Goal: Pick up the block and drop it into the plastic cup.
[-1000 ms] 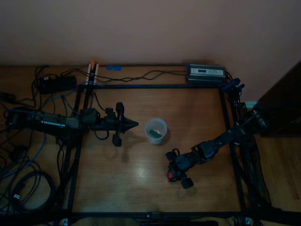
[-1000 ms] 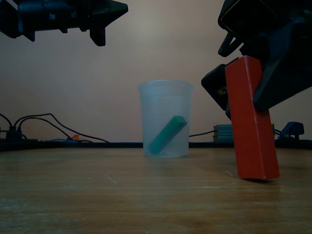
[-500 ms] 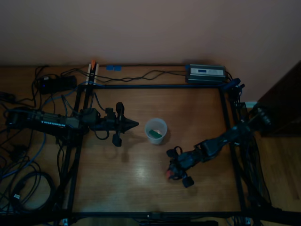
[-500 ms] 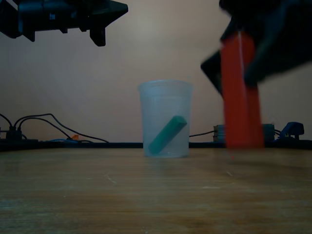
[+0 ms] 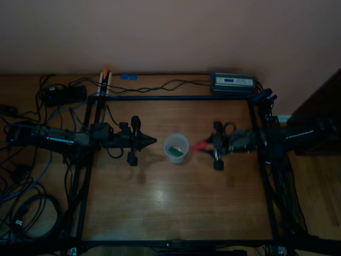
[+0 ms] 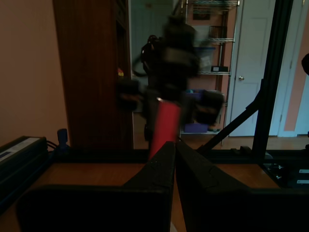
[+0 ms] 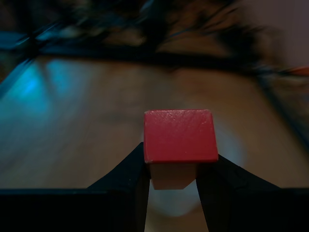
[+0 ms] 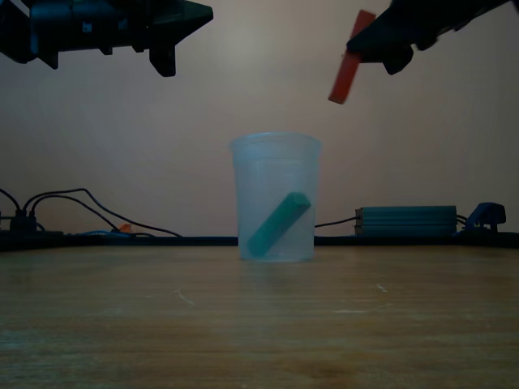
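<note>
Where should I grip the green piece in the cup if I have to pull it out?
Take the green piece by its upper end, coming straight down through the plastic cup's open mouth. It leans tilted inside, upper end toward the exterior view's right wall, lower end on the bottom, so only from above is it reachable. Clearance looks tight.

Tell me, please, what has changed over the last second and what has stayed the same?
The right gripper, shut on the red block, lifted it off the table and carried it up toward the cup; the block now hangs tilted, above and to the exterior view's right of the rim. The left gripper kept its place beside the cup, shut. The cup and the green piece inside it did not move.
</note>
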